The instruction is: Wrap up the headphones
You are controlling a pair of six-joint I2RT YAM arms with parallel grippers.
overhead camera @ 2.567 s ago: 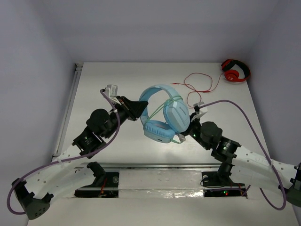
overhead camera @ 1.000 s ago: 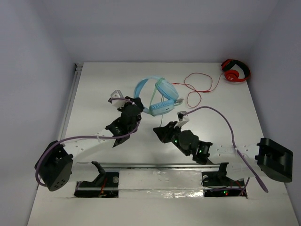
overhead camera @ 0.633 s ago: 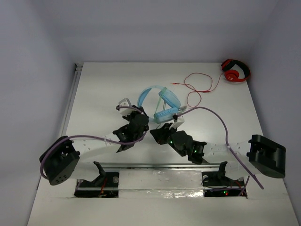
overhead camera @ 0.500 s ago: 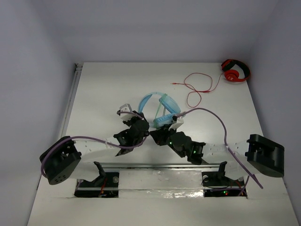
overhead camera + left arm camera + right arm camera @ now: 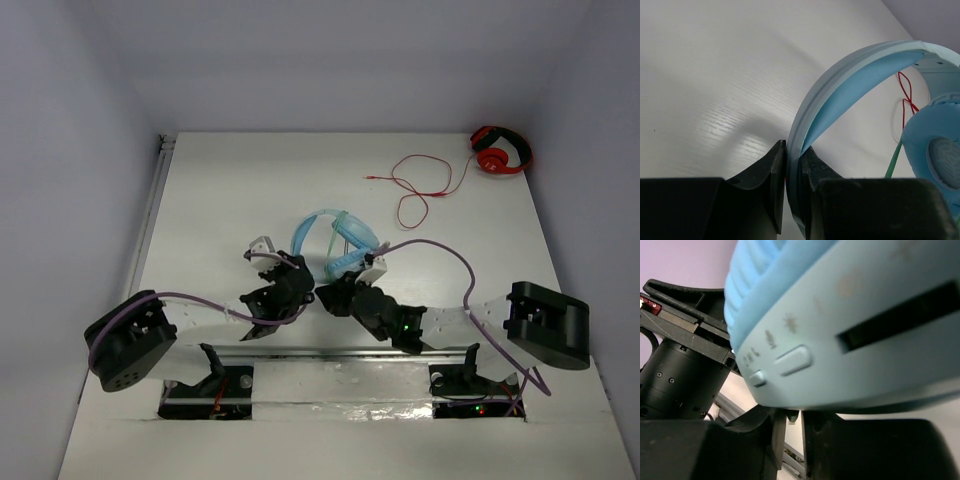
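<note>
Two grippers meet at the near middle of the table [image 5: 220, 180], with the headphones [image 5: 336, 240] held just beyond them, headband to the left.

On the left, the left gripper [image 5: 792, 170] is pinching the headband [image 5: 840, 95] edge-on, one finger on the outer shell and one on the inner padding, low on the band's left leg. That looks like a sound place to hold. The band seems stiff yet springy, narrow enough for the jaws, and it carries the whole set.

In the middle, the set looks light and hollow, mostly plastic and foam. The padded cups will probably give under pressure and may swing on their pivots, so a grip there would be less sure. The green cable [image 5: 895, 159] is thin and limp and likely slick, so loops laid round the band could slide or spring loose unless kept taut. It is best pinched on its own, close to where it is being laid.

To the right, the right gripper [image 5: 800, 440] sits just under one ear cup [image 5: 850, 330], its jaws drawn nearly together with only a slit between them. I cannot tell whether it has the cable or anything else.

Far right, the red headphones [image 5: 500, 152] and red cable [image 5: 425, 185] lie together.
</note>
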